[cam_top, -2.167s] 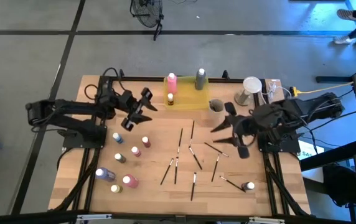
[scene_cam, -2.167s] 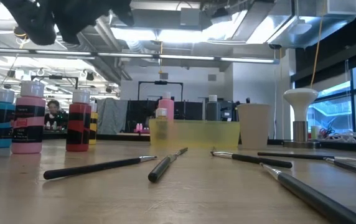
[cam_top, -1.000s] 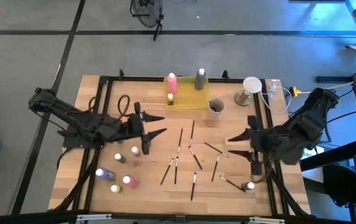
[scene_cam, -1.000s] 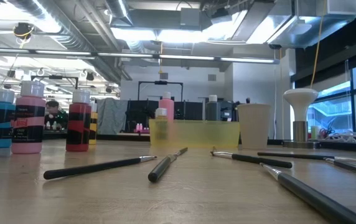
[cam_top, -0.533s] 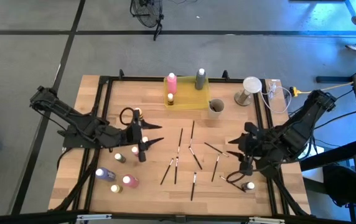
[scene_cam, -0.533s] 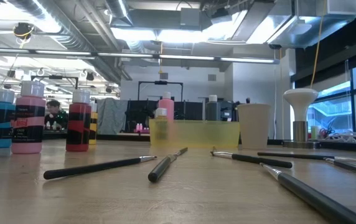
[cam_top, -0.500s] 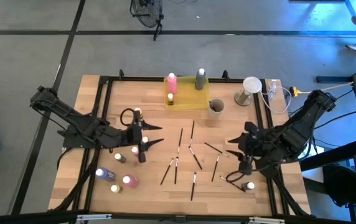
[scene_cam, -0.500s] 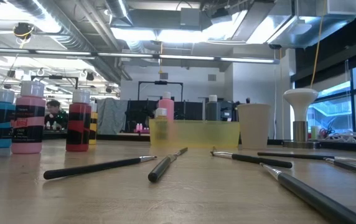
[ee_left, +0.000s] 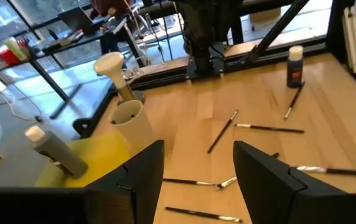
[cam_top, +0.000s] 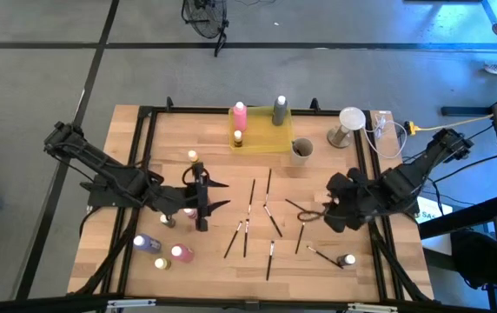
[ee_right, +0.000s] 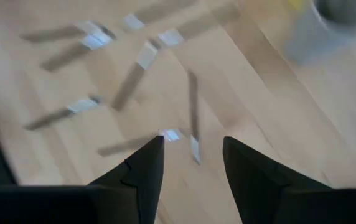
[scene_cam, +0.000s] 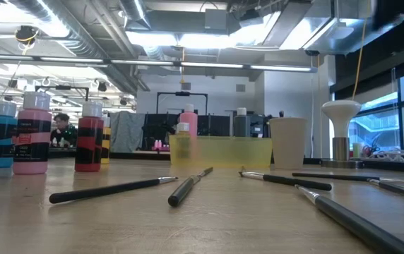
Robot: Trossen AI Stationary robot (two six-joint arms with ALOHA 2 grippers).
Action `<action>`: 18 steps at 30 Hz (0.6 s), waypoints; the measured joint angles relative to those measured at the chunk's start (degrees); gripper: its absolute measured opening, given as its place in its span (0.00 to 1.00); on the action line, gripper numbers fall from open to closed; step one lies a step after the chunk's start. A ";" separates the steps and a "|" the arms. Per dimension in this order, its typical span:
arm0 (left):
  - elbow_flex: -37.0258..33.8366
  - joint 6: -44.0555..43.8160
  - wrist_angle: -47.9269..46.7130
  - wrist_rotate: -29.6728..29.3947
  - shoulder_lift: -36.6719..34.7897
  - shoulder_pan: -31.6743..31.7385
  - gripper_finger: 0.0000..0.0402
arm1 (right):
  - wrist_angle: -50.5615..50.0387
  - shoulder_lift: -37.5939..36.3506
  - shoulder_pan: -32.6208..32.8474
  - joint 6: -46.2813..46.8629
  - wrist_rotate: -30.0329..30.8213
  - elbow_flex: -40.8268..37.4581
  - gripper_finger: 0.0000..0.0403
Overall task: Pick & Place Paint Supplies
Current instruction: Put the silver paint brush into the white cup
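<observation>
Three bottles point(cam_top: 239, 116) sit in our yellow tray point(cam_top: 261, 139); brushes point(cam_top: 270, 218) remain loose; both grippers' point(cam_top: 207, 195) point(cam_top: 313, 214) jaws apart, empty.

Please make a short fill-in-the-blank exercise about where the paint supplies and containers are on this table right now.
1. The pink bottle and the grey bottle stand inside the yellow ____.
2. The cup holds ____ paintbrushes so far.
3. Both the left tool and the right tool have their fingers ____, holding nothing.
4. The paintbrushes lie loose on the ____.

Missing words: tray; no; open; table
</observation>
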 joint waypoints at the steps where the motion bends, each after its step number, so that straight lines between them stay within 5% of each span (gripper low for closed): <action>1: 0.00 0.43 -0.14 -0.08 0.00 0.13 0.47 | -2.26 0.40 -0.41 0.82 -1.45 0.00 0.40; 8: 0.00 -0.83 3.74 3.42 0.07 3.68 0.47 | -8.18 3.23 -2.18 0.00 -4.21 -0.03 0.36; 18: 0.00 -2.22 9.89 12.00 0.07 11.83 0.47 | 4.74 4.82 -3.32 -7.21 -5.83 -12.18 0.33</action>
